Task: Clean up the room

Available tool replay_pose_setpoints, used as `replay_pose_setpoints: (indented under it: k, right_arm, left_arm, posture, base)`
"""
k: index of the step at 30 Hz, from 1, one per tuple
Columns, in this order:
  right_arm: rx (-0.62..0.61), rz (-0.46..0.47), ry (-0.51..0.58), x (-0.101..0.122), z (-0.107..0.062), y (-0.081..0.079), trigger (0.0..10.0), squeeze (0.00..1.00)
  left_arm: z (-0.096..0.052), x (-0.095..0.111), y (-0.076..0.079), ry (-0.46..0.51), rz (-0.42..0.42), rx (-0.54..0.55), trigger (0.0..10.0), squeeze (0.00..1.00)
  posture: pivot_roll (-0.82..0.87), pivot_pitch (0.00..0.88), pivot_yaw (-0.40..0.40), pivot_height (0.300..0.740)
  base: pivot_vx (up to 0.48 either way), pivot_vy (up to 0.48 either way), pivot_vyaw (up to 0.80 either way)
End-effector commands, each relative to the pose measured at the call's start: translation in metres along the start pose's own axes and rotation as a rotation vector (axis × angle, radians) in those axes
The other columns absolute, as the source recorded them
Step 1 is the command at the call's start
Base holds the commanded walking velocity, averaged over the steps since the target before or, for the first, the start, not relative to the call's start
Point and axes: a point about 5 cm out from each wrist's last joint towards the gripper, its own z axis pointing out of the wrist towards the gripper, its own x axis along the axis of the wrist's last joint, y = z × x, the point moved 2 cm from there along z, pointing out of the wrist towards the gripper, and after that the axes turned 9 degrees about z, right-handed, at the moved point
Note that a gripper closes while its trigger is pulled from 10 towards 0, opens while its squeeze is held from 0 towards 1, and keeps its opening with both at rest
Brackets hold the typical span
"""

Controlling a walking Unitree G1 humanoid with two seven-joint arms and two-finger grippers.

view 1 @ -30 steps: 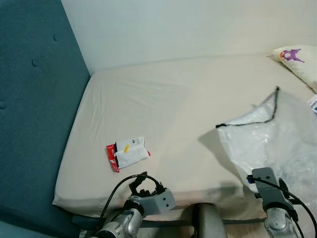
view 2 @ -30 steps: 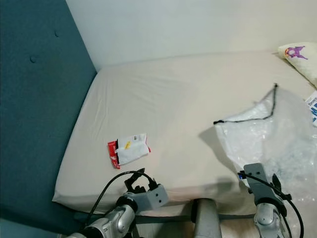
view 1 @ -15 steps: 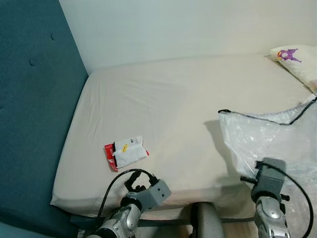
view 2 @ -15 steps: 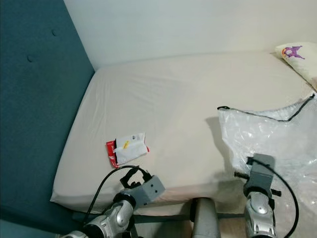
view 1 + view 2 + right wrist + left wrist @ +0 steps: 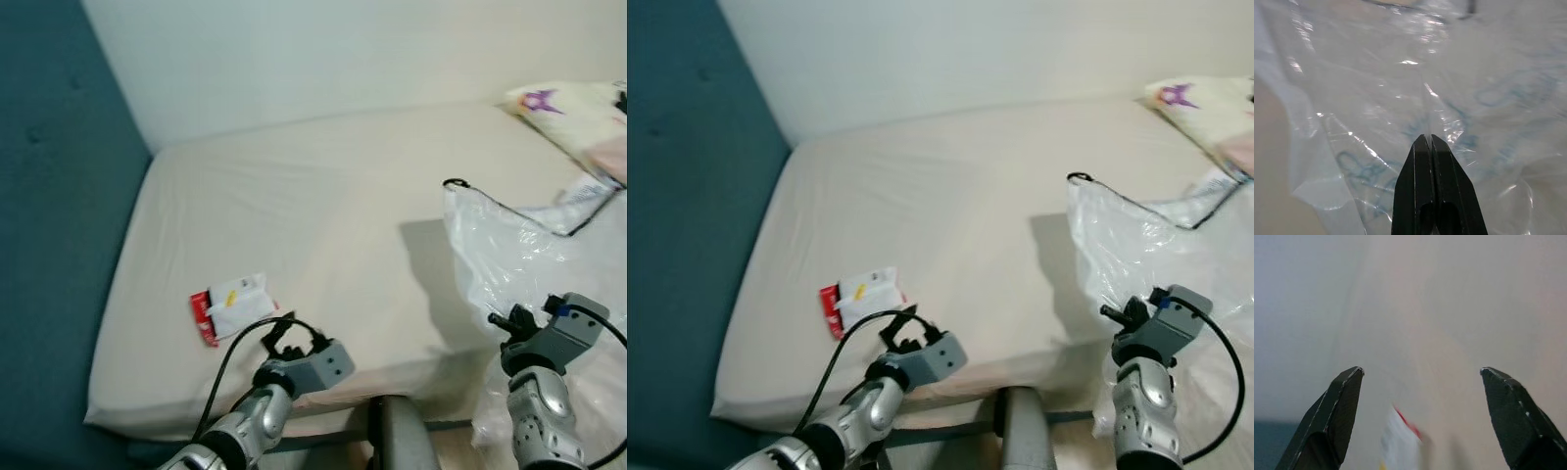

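Note:
A small red and white wrapper (image 5: pixel 230 304) lies flat on the cream bed (image 5: pixel 313 196), near its front left corner. Just in front of it, at the bed's edge, my left gripper (image 5: pixel 281 338) is open; in the left wrist view the wrapper (image 5: pixel 1400 443) is blurred low between the spread fingertips (image 5: pixel 1352 377). A large clear plastic bag (image 5: pixel 519 255) with a black drawstring stands on the floor against the bed's front edge, at the right. My right gripper (image 5: pixel 1425 138) is shut on the bag's film (image 5: pixel 1376 98), low at its front (image 5: pixel 1122 315).
A teal padded headboard (image 5: pixel 49 245) runs along the left side of the bed, and a white wall is behind it. A pillow with a purple print (image 5: pixel 563 108) lies at the far right. Papers (image 5: pixel 588 191) lie behind the bag.
The whole view has shifted, so the camera moved. The bag's raised rim has sunk and spread to the right. My right wrist has turned, and the left gripper stays before the wrapper.

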Motion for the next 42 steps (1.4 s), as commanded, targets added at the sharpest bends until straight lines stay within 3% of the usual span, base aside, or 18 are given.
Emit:
replay_pose_setpoints:
  k: [1, 2, 9, 10, 13, 15, 16, 17, 18, 19, 23, 24, 28, 29, 32, 36, 42]
  right_arm:
    - [-0.007, 0.026, -0.018, -0.005, -0.005, 0.002, 0.0, 0.00]
    - [-0.001, 0.030, -0.019, -0.005, -0.008, 0.003, 0.0, 0.00]
    - [0.013, 0.040, -0.016, -0.003, -0.016, 0.005, 0.2, 0.00]
    - [0.018, 0.044, -0.014, 0.000, -0.020, 0.005, 1.1, 0.00]
    - [0.019, 0.046, -0.013, 0.001, -0.021, 0.005, 1.8, 0.00]
    - [0.019, 0.049, -0.012, 0.002, -0.024, 0.005, 6.0, 0.00]
    - [0.019, 0.049, -0.012, 0.002, -0.024, 0.005, 6.0, 0.00]
    - [0.019, 0.050, -0.013, 0.003, -0.026, 0.004, 9.3, 0.00]
    - [0.019, 0.050, -0.013, 0.003, -0.026, 0.004, 9.3, 0.00]
    - [0.022, 0.053, -0.014, 0.003, -0.028, 0.003, 10.0, 0.00]
    - [0.032, 0.057, -0.015, 0.005, -0.034, -0.001, 10.0, 0.00]
    - [0.035, 0.058, -0.015, 0.009, -0.045, -0.002, 10.0, 0.00]
    - [0.034, 0.058, -0.017, 0.010, -0.048, -0.001, 10.0, 0.00]
    - [0.030, 0.059, -0.015, 0.013, -0.054, 0.000, 10.0, 0.00]
    - [0.029, 0.059, -0.013, 0.016, -0.058, 0.001, 10.0, 0.00]
    - [0.038, 0.061, -0.008, 0.030, -0.070, -0.004, 10.0, 0.00]
    - [0.047, 0.059, 0.001, 0.040, -0.076, -0.007, 10.0, 0.00]
  left_arm:
    - [-0.003, -0.003, 0.003, 0.004, 0.066, -0.002, 10.0, 0.00]
    - [-0.001, -0.007, 0.001, 0.001, 0.135, -0.002, 10.0, 0.00]
    - [0.008, -0.027, -0.012, -0.097, 0.287, -0.015, 10.0, 0.00]
    - [0.011, -0.036, -0.019, -0.143, 0.355, -0.028, 10.0, 0.00]
    - [0.011, -0.040, -0.020, -0.162, 0.359, -0.045, 10.0, 0.00]
    - [0.010, -0.046, -0.020, -0.178, 0.373, -0.078, 10.0, 0.00]
    - [0.010, -0.046, -0.020, -0.178, 0.373, -0.078, 10.0, 0.00]
    - [0.009, -0.049, -0.020, -0.183, 0.384, -0.092, 10.0, 0.00]
    - [0.009, -0.049, -0.020, -0.183, 0.384, -0.092, 10.0, 0.00]
    - [0.008, -0.054, -0.021, -0.197, 0.390, -0.108, 10.0, 0.00]
    - [0.006, -0.067, -0.025, -0.219, 0.418, -0.134, 10.0, 0.00]
    - [0.002, -0.079, -0.030, -0.237, 0.441, -0.150, 10.0, 0.00]
    - [0.001, -0.082, -0.031, -0.246, 0.446, -0.152, 10.0, 0.00]
    - [0.000, -0.086, -0.034, -0.254, 0.457, -0.138, 10.0, 0.00]
    - [0.000, -0.089, -0.037, -0.259, 0.464, -0.126, 10.0, 0.00]
    - [0.006, -0.097, -0.059, -0.305, 0.495, -0.036, 10.0, 0.00]
    - [0.011, -0.098, -0.073, -0.327, 0.476, 0.040, 10.0, 0.00]
  posture:
    - [-0.12, 0.204, 0.080, 0.596]
    - [-0.13, 0.210, 0.086, 0.596]
    - [-0.16, 0.222, 0.099, 0.596]
    - [-0.16, 0.230, 0.104, 0.596]
    - [-0.16, 0.234, 0.107, 0.596]
    - [-0.17, 0.248, 0.112, 0.596]
    - [-0.17, 0.248, 0.112, 0.596]
    - [-0.17, 0.256, 0.114, 0.596]
    - [-0.17, 0.256, 0.114, 0.596]
    - [-0.17, 0.270, 0.116, 0.596]
    - [-0.18, 0.311, 0.122, 0.596]
    - [-0.18, 0.364, 0.129, 0.596]
    - [-0.18, 0.364, 0.129, 0.596]
    - [-0.18, 0.412, 0.131, 0.596]
    - [-0.19, 0.420, 0.132, 0.596]
    - [-0.19, 0.494, 0.135, 0.596]
    - [-0.21, 0.523, 0.135, 0.596]
  base:
    - [0.000, 0.000, -0.80]
    - [0.000, 0.000, -0.63]
    - [0.000, 0.000, -0.09]
    - [0.000, 0.000, 0.00]
    - [0.000, 0.000, 0.00]
    - [0.000, 0.000, 0.00]
    - [0.000, 0.000, 0.00]
    - [0.000, 0.000, 0.00]
    - [0.000, 0.000, 0.00]
    - [0.000, 0.000, 0.00]
    - [0.000, 0.000, 0.00]
    - [0.000, 0.000, 0.00]
    - [0.000, 0.000, 0.00]
    - [0.000, 0.000, 0.00]
    - [0.000, 0.000, 0.00]
    - [0.000, 0.000, 0.00]
    - [0.000, 0.000, 0.00]
